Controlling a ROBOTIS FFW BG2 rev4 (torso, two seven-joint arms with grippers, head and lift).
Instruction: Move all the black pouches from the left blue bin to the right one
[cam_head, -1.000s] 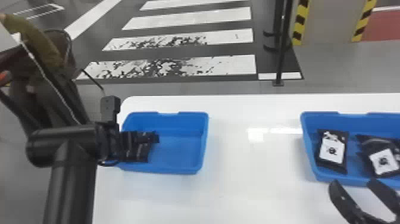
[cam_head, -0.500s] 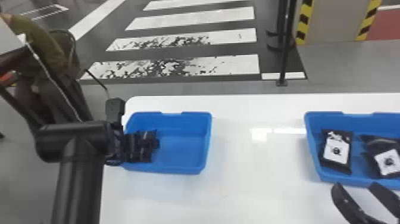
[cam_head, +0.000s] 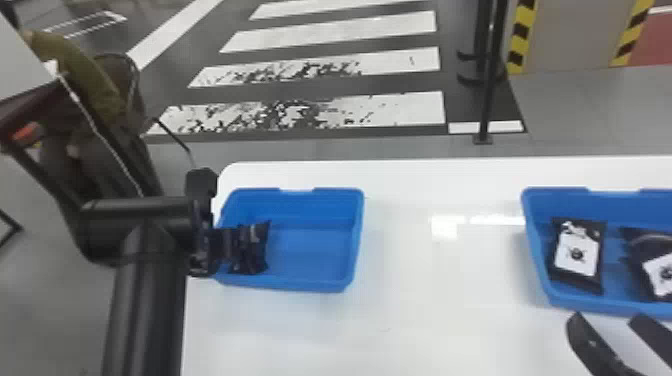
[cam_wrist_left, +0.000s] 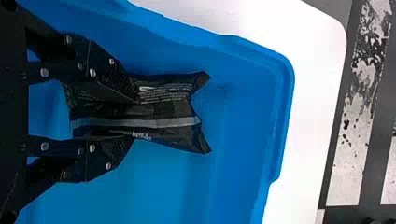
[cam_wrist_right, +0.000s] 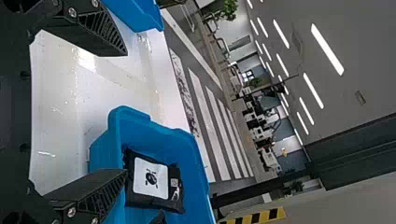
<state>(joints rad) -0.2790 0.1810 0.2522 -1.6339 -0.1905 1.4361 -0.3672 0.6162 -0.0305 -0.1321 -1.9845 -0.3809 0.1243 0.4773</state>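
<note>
If slightly, left arm (cam_head: 145, 300) further right.

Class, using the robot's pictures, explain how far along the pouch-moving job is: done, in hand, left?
Done: two black pouches lie in the right bin. In hand: the left gripper seems closed on another pouch, inside the left bin. Left: that transfer; whether others lie there, I can't tell.

With the left pincer (cam_head: 212, 247) aimed at twelve o'clock, its fingers (cam_wrist_left: 109, 77) pinch a black pouch (cam_wrist_left: 163, 111) inside the left blue bin (cam_wrist_left: 282, 135); beyond the rim, at twelve, lie white surface (cam_wrist_left: 314, 93) and striped floor (cam_wrist_left: 345, 177)
</note>
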